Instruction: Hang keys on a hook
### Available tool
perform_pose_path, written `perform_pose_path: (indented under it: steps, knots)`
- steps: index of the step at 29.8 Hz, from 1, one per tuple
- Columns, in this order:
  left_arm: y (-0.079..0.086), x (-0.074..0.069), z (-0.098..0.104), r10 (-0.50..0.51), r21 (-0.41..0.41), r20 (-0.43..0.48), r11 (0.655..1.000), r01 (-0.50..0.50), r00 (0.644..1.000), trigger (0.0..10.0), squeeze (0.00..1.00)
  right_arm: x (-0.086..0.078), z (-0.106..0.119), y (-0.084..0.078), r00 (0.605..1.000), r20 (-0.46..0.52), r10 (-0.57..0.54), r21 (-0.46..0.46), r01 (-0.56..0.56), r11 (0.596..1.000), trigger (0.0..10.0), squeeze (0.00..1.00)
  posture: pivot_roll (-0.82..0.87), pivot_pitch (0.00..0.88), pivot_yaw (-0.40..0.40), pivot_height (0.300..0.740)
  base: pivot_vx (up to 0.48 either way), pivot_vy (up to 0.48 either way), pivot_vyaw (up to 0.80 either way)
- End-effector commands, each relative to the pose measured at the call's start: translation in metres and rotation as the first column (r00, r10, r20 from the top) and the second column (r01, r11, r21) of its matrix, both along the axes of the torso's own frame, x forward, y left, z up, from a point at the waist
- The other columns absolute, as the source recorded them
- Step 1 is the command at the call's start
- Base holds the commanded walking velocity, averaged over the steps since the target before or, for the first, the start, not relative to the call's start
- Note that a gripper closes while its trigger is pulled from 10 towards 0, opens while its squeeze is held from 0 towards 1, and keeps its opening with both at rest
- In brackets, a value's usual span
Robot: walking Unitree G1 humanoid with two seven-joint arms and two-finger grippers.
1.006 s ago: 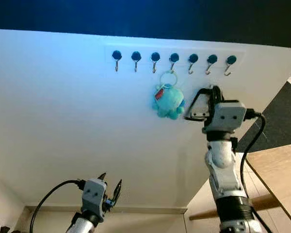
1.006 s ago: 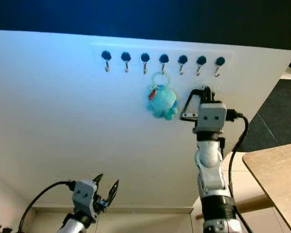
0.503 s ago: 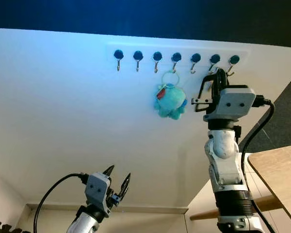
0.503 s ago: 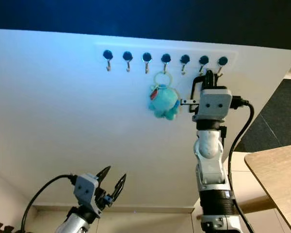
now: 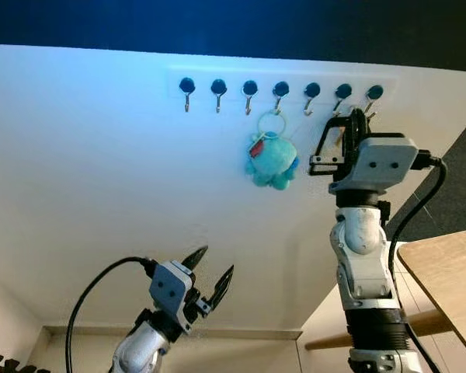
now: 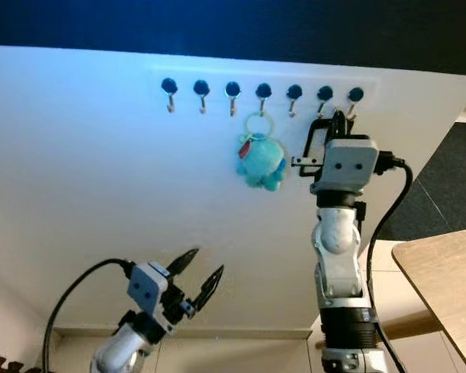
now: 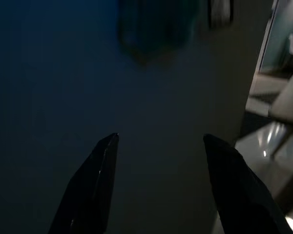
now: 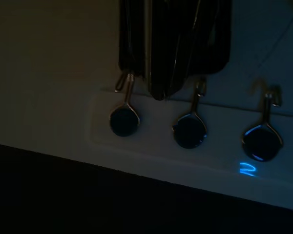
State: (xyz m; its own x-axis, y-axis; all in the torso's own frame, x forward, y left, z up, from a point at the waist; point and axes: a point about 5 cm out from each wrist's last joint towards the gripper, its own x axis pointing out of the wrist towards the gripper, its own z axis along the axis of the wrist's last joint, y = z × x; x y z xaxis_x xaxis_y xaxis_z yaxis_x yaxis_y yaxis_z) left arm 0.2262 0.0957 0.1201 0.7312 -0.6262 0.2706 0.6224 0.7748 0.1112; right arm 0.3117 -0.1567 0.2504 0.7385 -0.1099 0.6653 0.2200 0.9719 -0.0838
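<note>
- One key ring with a teal plush charm (image 5: 271,161) hangs on the fourth hook (image 5: 279,94) from the left, the plush resting against the white wall (image 5: 101,171).
- Seven dark-capped hooks form a row (image 5: 217,87) on a white strip near the wall's top edge, with a dark band above.
- Right end effector (image 5: 339,138) is raised at about 3 o'clock from the plush, just beside it, fingertips up near the sixth hook (image 5: 342,94); in the right wrist view its fingers (image 8: 158,58) look pressed together, clenched on nothing visible.
- Left end effector (image 5: 210,276) sits low at about 7 o'clock from the plush, well apart from it, fingers (image 7: 95,185) spread and released, holding nothing.
- One wooden bench (image 5: 446,272) corner shows at about 4 o'clock, beyond the right arm.
</note>
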Motion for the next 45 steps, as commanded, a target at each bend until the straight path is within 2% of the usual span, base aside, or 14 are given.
perform_pose_path:
  steps: [1, 2, 4, 5, 6, 7, 8, 9, 12, 16, 25, 37, 45]
  knots:
    - [-0.003, 0.000, 0.009, -0.034, 0.002, 0.010, 0.999, 0.034, 0.999, 10.0, 0.00, -0.003, 0.000, 0.000, 1.000, -0.003, 0.006, -0.007, -0.006, 1.000, 10.0, 0.00, 0.05, 0.087, -0.064, 0.740, 0.000, 0.000, 0.00]
    - [-0.003, 0.000, 0.009, -0.034, 0.002, 0.010, 0.999, 0.034, 0.999, 10.0, 0.00, -0.003, 0.000, 0.000, 1.000, -0.003, 0.006, -0.007, -0.006, 1.000, 10.0, 0.00, 0.05, 0.087, -0.064, 0.740, 0.000, 0.000, 0.00]
    - [-0.010, 0.006, 0.037, -0.065, -0.022, 0.085, 0.998, 0.067, 0.994, 10.0, 0.00, -0.004, -0.002, 0.002, 1.000, -0.011, 0.019, -0.018, -0.019, 1.000, 10.0, 0.00, 0.05, 0.090, -0.066, 0.740, 0.000, 0.000, 0.00]
    - [-0.010, 0.006, 0.037, -0.065, -0.022, 0.085, 0.998, 0.067, 0.994, 10.0, 0.00, -0.004, -0.002, 0.002, 1.000, -0.011, 0.019, -0.018, -0.019, 1.000, 10.0, 0.00, 0.05, 0.090, -0.066, 0.740, 0.000, 0.000, 0.00]
    - [-0.016, 0.009, 0.060, -0.091, -0.046, 0.142, 0.994, 0.098, 0.986, 10.0, 0.00, -0.004, -0.003, 0.005, 0.999, -0.015, 0.029, -0.025, -0.030, 0.999, 10.0, 0.00, 0.05, 0.090, -0.067, 0.740, 0.000, 0.000, 0.00]
    - [-0.016, 0.009, 0.060, -0.091, -0.046, 0.142, 0.994, 0.098, 0.986, 10.0, 0.00, -0.004, -0.003, 0.005, 0.999, -0.015, 0.029, -0.025, -0.030, 0.999, 10.0, 0.00, 0.05, 0.090, -0.067, 0.740, 0.000, 0.000, 0.00]
    - [-0.021, 0.011, 0.076, -0.109, -0.062, 0.171, 0.991, 0.121, 0.979, 10.0, 0.00, -0.005, -0.003, 0.007, 0.999, -0.016, 0.035, -0.031, -0.035, 0.999, 10.0, 0.00, 0.05, 0.092, -0.067, 0.740, 0.000, 0.000, 0.00]
    - [-0.021, 0.011, 0.076, -0.109, -0.062, 0.171, 0.991, 0.121, 0.979, 10.0, 0.00, -0.005, -0.003, 0.007, 0.999, -0.016, 0.035, -0.031, -0.035, 0.999, 10.0, 0.00, 0.05, 0.092, -0.067, 0.740, 0.000, 0.000, 0.00]
    - [-0.027, 0.011, 0.100, -0.147, -0.087, 0.216, 0.982, 0.169, 0.965, 10.0, 0.00, -0.006, -0.003, 0.009, 0.999, -0.016, 0.038, -0.031, -0.039, 0.999, 10.0, 0.00, 0.05, 0.092, -0.065, 0.740, 0.000, 0.000, 0.00]
    - [-0.029, 0.011, 0.111, -0.159, -0.087, 0.246, 0.979, 0.185, 0.956, 10.0, 0.00, -0.008, -0.001, 0.010, 0.999, -0.012, 0.038, -0.032, -0.038, 0.999, 10.0, 0.00, 0.05, 0.094, -0.064, 0.740, 0.000, 0.000, 0.00]
    - [-0.034, 0.004, 0.122, -0.221, -0.060, 0.235, 0.969, 0.241, 0.946, 10.0, 0.00, -0.011, 0.007, 0.010, 0.999, 0.015, 0.039, -0.038, -0.038, 0.999, 10.0, 0.00, 0.04, 0.101, -0.065, 0.740, 0.000, 0.000, 0.00]
    - [-0.037, 0.002, 0.122, -0.247, -0.027, 0.215, 0.966, 0.258, 0.945, 10.0, 0.00, -0.014, 0.018, 0.014, 0.997, 0.049, 0.054, -0.047, -0.052, 0.998, 10.0, 0.00, 0.04, 0.100, -0.067, 0.740, 0.000, 0.000, 0.00]
    - [-0.038, 0.002, 0.123, -0.250, -0.011, 0.202, 0.966, 0.258, 0.947, 10.0, 0.00, -0.011, 0.015, 0.019, 0.996, 0.013, 0.083, -0.061, -0.082, 0.995, 10.0, 0.00, 0.04, 0.099, -0.069, 0.740, 0.000, 0.000, 0.00]
